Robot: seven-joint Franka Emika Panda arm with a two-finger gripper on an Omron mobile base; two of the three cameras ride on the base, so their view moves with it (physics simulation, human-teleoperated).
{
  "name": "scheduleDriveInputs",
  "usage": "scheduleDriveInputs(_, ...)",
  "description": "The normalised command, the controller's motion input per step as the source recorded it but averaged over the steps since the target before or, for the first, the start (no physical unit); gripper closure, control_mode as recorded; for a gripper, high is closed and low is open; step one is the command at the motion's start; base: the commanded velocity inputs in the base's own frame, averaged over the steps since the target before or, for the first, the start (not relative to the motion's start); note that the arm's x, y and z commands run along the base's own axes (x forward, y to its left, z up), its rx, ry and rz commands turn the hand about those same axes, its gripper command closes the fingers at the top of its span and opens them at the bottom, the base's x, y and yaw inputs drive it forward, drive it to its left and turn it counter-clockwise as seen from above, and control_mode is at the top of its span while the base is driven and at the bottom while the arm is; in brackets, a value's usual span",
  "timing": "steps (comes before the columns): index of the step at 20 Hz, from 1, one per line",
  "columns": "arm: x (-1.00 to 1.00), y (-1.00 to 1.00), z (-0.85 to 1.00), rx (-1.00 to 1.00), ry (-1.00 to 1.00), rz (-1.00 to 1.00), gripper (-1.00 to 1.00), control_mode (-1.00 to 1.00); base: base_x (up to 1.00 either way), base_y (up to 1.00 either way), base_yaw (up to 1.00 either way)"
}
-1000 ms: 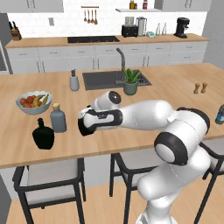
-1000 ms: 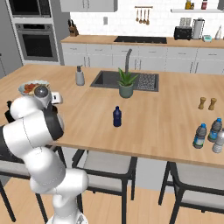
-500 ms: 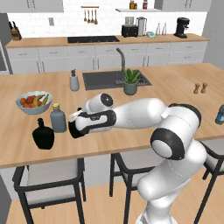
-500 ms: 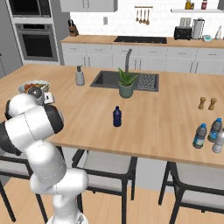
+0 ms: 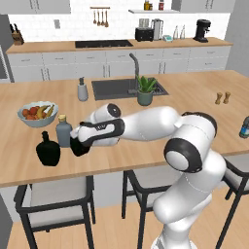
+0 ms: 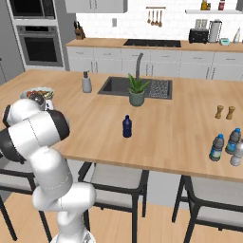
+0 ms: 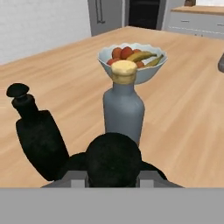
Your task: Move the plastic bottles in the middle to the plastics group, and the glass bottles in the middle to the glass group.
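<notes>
My gripper is shut on the glossy black glass bottle, holding it low over the island near its front left. In the hand view the bottle's round black stopper sits between my fingers. The glass group is right beside it: the round black flask to the left and the grey-blue corked bottle just behind. The dark blue plastic bottle stands mid-island. The plastics group stands at the island's far right.
A fruit bowl sits behind the glass group. A grey soap dispenser, a sink and a potted plant are farther back. Two shakers stand at the right. Stools line the island's front.
My arm has edged a little left and lower with the black bottle, to just beside the flask and the grey-blue bottle. The grip stays the same.
</notes>
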Motion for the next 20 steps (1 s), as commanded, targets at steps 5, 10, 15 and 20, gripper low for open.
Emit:
scheduleDriveInputs(5,0.0,0.05,-0.32,0.0,0.0,0.05,1.0,-1.0,0.0,0.0,0.0)
scheduleDriveInputs(10,0.0,0.03,-0.57,0.0,0.0,0.05,1.0,-1.0,0.0,0.0,0.0)
scheduleDriveInputs(15,0.0,0.0,-0.19,0.0,-0.04,0.03,1.0,-1.0,0.0,0.0,0.0)
scheduleDriveInputs(20,0.15,0.04,0.0,0.0,-0.11,0.02,1.0,-1.0,0.0,0.0,0.0)
